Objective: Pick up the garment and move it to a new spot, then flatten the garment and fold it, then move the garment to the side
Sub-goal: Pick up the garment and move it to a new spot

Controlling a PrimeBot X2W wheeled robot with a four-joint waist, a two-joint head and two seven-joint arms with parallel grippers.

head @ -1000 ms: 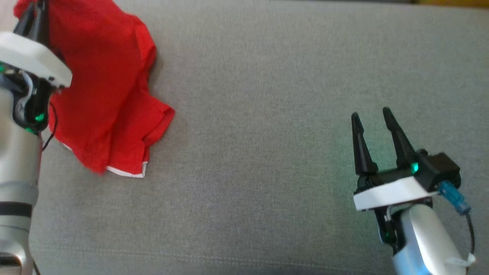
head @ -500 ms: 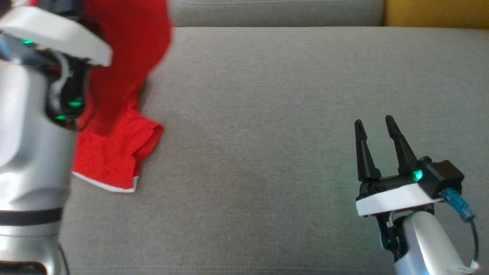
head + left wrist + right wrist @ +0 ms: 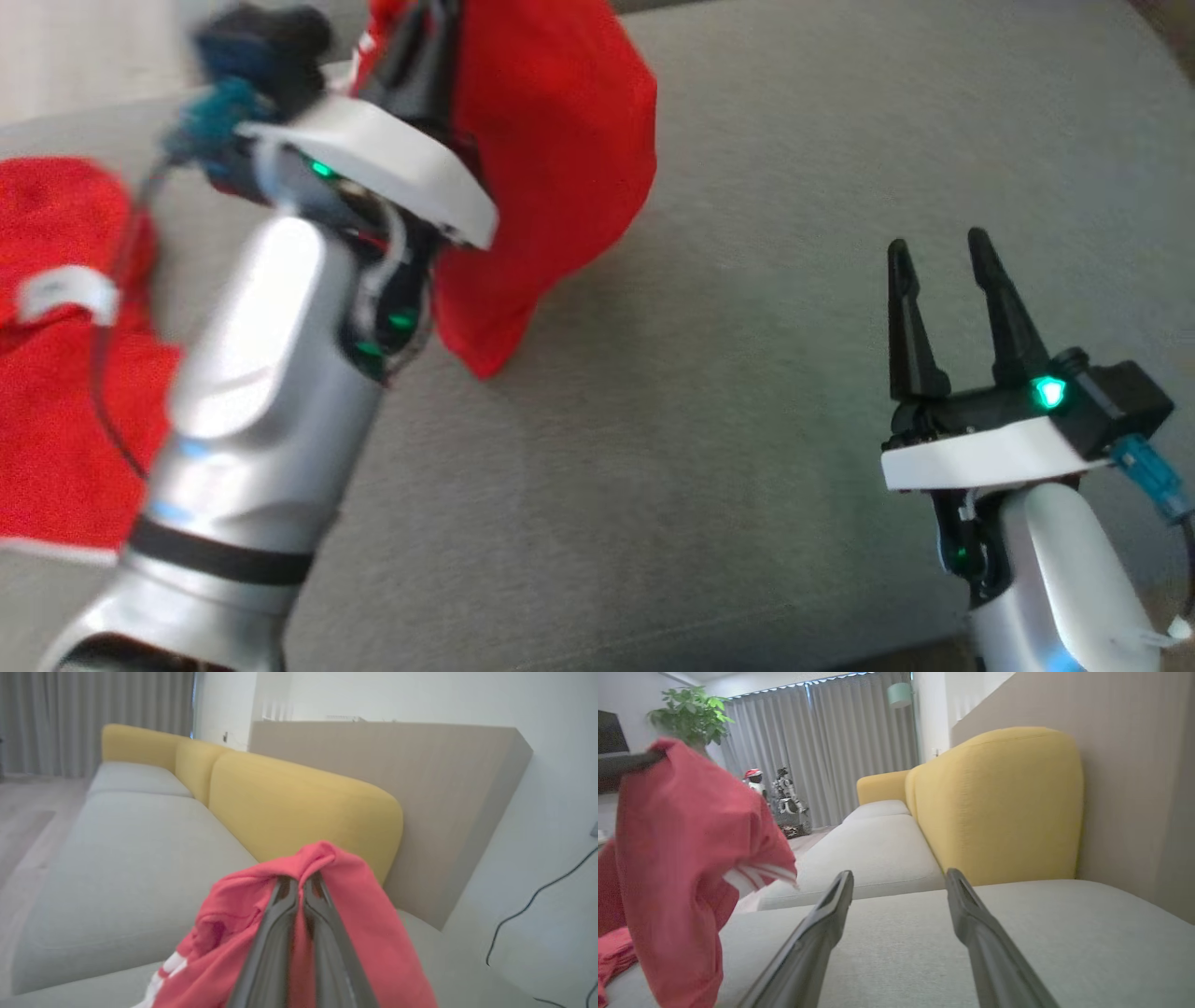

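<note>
The left gripper [image 3: 299, 883] was clenched tight, its two fingers pinching a bunched fold of the red garment [image 3: 359, 905], which draped down both sides of them. In the head view that bundle hung at about twelve o'clock over the grey sofa seat [image 3: 747, 439]. More red cloth [image 3: 65, 420] lay on the seat at nine o'clock; whether the two were joined I could not tell. The right gripper [image 3: 938, 245] sat at four o'clock, jaws spread wide and holding nothing, well apart from the garment.

The garment looked light, soft and limp. It would likely sag, bunch and swing rather than keep a shape, and a one-point pinch leaves it crumpled. For flattening, a hold on two corners or along the hem seems the better choice.

White stripes [image 3: 756, 875] ran along one edge. A small white clip [image 3: 67, 291] showed on the left arm's cable, in front of the cloth at nine o'clock, and no brand or writing could be made out.
</note>
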